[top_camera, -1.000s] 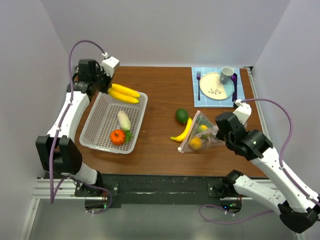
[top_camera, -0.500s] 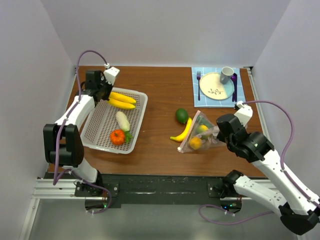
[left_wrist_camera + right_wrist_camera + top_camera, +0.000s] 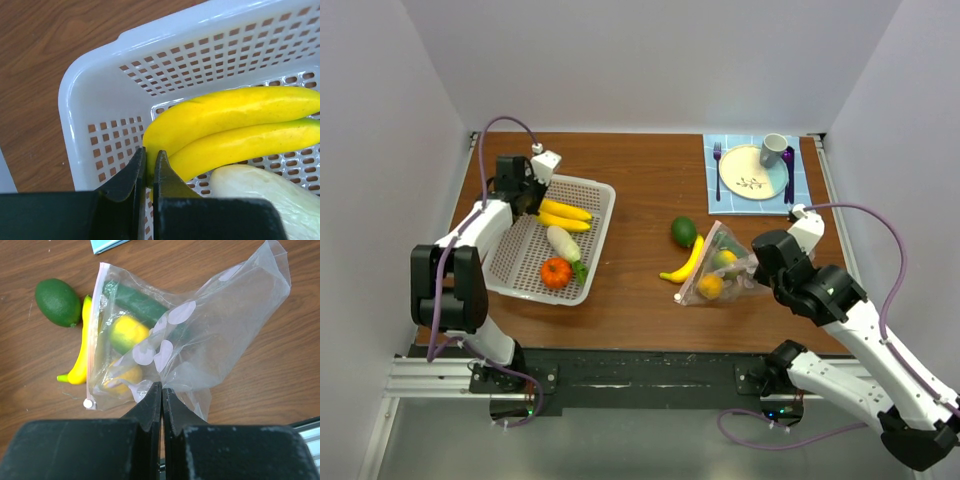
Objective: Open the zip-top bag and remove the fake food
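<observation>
The clear zip-top bag [image 3: 725,268] lies right of centre with its pink zip edge [image 3: 91,335] facing left. Inside it are a lemon [image 3: 127,333], a dark green cucumber [image 3: 137,302] and an orange-yellow fruit [image 3: 122,379]. My right gripper [image 3: 161,390] is shut on the bag's plastic [image 3: 210,330]. A single banana [image 3: 685,264] and a lime [image 3: 684,232] lie on the table by the bag's mouth. My left gripper [image 3: 149,159] is shut on the stem of a bunch of yellow bananas [image 3: 235,122] inside the white basket [image 3: 510,280]. A white-green piece [image 3: 563,243] and an orange-red fruit [image 3: 556,272] lie in the basket.
A yellow plate [image 3: 752,171] with fork, purple utensil and grey cup [image 3: 773,150] sits on a blue mat at the far right. White walls close in the table on the left, back and right.
My left gripper has lowered the bananas from the basket's far rim into the basket. The basket has shifted a little. The right arm and bag have barely moved.
</observation>
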`<state>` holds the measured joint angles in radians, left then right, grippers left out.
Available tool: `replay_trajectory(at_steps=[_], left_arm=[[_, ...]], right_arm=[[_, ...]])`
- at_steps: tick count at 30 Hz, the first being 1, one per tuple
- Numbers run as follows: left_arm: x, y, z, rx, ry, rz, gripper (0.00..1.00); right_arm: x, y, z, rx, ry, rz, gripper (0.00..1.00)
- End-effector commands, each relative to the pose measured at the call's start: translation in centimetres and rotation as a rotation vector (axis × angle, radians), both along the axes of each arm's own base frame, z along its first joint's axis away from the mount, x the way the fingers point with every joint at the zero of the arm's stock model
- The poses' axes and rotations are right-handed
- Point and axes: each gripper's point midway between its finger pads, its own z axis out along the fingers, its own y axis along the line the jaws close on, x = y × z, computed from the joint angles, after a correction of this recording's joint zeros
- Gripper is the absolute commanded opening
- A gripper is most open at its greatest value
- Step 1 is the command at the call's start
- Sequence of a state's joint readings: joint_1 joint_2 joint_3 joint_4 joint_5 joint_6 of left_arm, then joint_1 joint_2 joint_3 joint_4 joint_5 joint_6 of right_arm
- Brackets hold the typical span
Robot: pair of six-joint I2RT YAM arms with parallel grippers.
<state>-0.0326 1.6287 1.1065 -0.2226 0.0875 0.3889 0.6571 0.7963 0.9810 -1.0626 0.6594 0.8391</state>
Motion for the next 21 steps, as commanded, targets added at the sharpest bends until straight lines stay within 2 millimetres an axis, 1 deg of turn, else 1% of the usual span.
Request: replay_trajectory(at_steps=[1,2,3,4,5,6,7,8,9,10,11,12,13,14,15,16,17,19,20,21], left_arm=[[-1.5,-0.1,0.6,0.033,0.046,-0.087,0.00],[-1.5,0.3,0.8,0.049,0.048,-0.073,0.06],[-1.5,0.3,1.4,0.053,0.037,-0.069,0.93],[-1.5,0.3,1.8,0.049,0.029,-0.070,1.00],[-1.4,0.2,2.5,0.033,0.010,-0.056,1.00],[-1.1,0.0,4.0,0.019,-0.028,-0.055,1.00],[-0.9,-0.4,5.0,-0.002,-0.053,-0.058,1.00],[-0.8,-1.6,6.0,-0.063,-0.071,-0.075,1.00],[-0.4,-2.5,8.1,-0.097,-0.114,-0.090,1.00],[-0.4,-3.5,9.0,-0.130,-0.122,-0.108,1.00],[-0.7,-6.1,10.2,-0.190,-0.128,-0.154,1.00],[-0.4,-7.8,12.0,-0.211,-0.157,-0.185,1.00],[-0.7,-9.6,12.5,-0.231,-0.152,-0.213,1.00],[-1.6,-13.5,13.2,-0.266,-0.147,-0.283,1.00],[-1.7,-15.7,14.0,-0.289,-0.152,-0.320,1.00],[-2.1,-17.8,14.2,-0.310,-0.147,-0.353,1.00],[-3.5,-21.5,14.3,-0.338,-0.128,-0.408,1.00],[-3.5,-25.1,13.5,-0.352,-0.107,-0.450,1.00],[-4.5,-27.5,12.9,-0.345,-0.094,-0.486,1.00],[-4.3,-29.0,11.5,-0.328,-0.076,-0.497,1.00]], right_arm=[[0.1,0.3,0.0,0.029,-0.011,-0.013,0.00],[0.2,0.3,0.1,0.031,-0.014,-0.013,0.00],[0.2,0.4,0.0,0.031,-0.011,-0.010,0.00],[0.2,0.4,-0.1,0.031,-0.009,-0.009,0.00],[0.2,0.4,-0.3,0.027,-0.006,-0.010,0.00],[0.2,0.4,-0.3,0.028,-0.005,-0.009,0.00],[0.2,0.4,-0.3,0.027,-0.005,-0.011,0.00],[0.2,0.4,-0.4,0.026,-0.002,-0.012,0.00],[0.2,0.5,-0.4,0.029,-0.003,-0.010,0.00],[0.2,0.5,-0.5,0.027,0.001,-0.008,0.00],[0.2,0.5,-0.6,0.029,0.001,-0.008,0.00],[0.2,0.6,-0.6,0.030,0.002,-0.007,0.00],[0.2,0.6,-0.7,0.026,0.005,-0.008,0.00],[0.3,0.6,-0.7,0.027,0.006,-0.007,0.00],[0.3,0.7,-0.8,0.024,0.010,-0.004,0.00],[0.3,0.7,-0.8,0.024,0.011,-0.006,0.00],[0.4,0.7,-0.9,0.023,0.013,-0.006,0.00],[0.4,0.8,-0.9,0.026,0.016,-0.006,0.00],[0.4,0.8,-1.0,0.023,0.018,-0.007,0.00],[0.4,0.8,-1.0,0.026,0.015,-0.011,0.00]])
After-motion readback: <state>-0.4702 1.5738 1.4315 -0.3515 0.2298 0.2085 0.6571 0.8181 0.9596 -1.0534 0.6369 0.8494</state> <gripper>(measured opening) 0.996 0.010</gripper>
